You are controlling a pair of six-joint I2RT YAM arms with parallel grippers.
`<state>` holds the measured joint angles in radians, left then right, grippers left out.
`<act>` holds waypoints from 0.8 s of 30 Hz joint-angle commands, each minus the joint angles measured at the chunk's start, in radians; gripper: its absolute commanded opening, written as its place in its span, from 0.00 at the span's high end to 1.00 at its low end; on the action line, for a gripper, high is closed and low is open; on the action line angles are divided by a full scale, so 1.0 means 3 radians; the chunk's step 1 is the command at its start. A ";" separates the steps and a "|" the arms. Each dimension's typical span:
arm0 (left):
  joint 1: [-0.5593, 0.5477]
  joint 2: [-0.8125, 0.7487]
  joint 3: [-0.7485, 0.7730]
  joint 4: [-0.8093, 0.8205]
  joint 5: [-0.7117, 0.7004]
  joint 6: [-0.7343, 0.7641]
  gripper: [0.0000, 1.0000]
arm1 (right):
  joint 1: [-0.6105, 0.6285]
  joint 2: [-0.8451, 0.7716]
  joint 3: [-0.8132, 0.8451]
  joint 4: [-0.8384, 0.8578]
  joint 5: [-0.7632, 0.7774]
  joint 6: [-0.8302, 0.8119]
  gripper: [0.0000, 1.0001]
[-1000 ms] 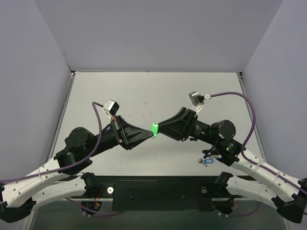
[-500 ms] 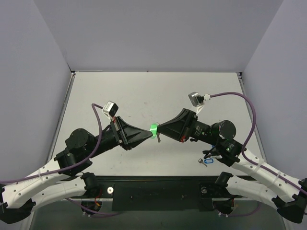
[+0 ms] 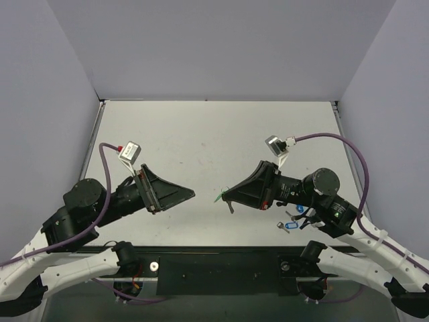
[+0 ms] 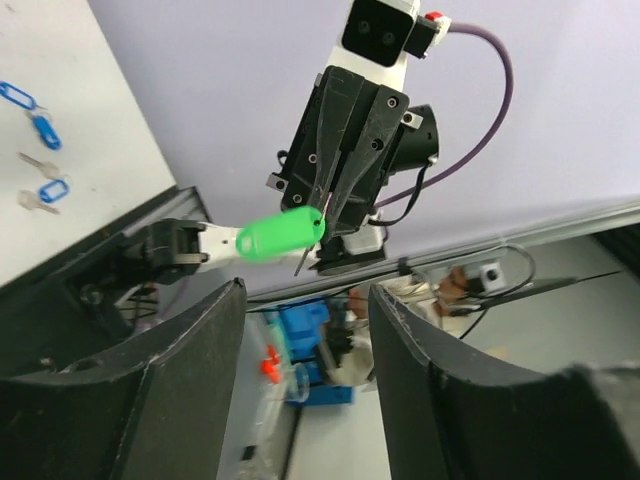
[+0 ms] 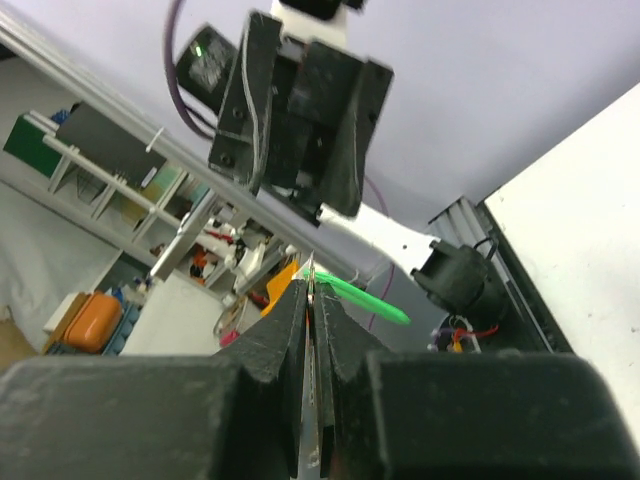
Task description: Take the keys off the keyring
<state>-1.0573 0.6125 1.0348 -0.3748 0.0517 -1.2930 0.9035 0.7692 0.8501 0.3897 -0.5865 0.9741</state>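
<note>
My right gripper [image 3: 225, 194] is shut on the keyring [image 4: 325, 203], a thin silvery loop seen edge-on between its jaws [image 5: 312, 288]. The keys hang from it above the table: the bright green tag [image 3: 217, 197] [image 4: 282, 233] [image 5: 366, 298] sticks out sideways, and the small silver key [image 3: 230, 206] [image 4: 303, 262] dangles below. My left gripper [image 3: 192, 194] [image 4: 307, 298] faces them from the left with a clear gap between us. It is open, with nothing between its fingers.
Blue-tagged keys [image 3: 289, 226] lie on the table beside the right arm's base, and several show in the left wrist view [image 4: 45, 130]. The black front rail [image 3: 221, 265] runs along the near edge, and grey walls enclose the table.
My left gripper let go of the green tag, opened and drew back to the left. My right gripper shut on the keyring and shifted slightly down and right with the keys.
</note>
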 commanded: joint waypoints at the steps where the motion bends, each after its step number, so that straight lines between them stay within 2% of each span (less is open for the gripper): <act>1: 0.0011 0.0197 0.0554 -0.0703 0.0032 0.1066 0.42 | 0.0061 -0.0104 0.0168 -0.0189 -0.0330 -0.0102 1.00; 5: 0.0011 0.0402 0.0932 -0.0816 0.0195 0.1619 0.45 | 0.0133 -0.0125 0.0173 -0.0332 -0.0361 -0.0107 1.00; 11: 0.0011 0.0872 0.1336 -0.0954 0.0895 0.2300 0.45 | 0.0490 0.0013 0.0392 -0.0756 -0.0280 -0.0383 1.00; 14: 0.0011 0.1021 0.1459 -0.1153 0.1075 0.2581 0.46 | 0.0664 0.0084 0.0495 -0.0966 -0.0223 -0.0526 1.00; 24: 0.0011 0.0986 0.1322 -0.1006 0.1591 0.2587 0.49 | 0.0808 0.0202 0.0679 -0.1110 -0.0152 -0.0639 1.00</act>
<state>-1.0569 0.9508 1.4384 -0.7254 0.4332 -0.5396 1.1324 0.8104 1.0050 0.0418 -0.6399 0.8146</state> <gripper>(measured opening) 0.520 0.009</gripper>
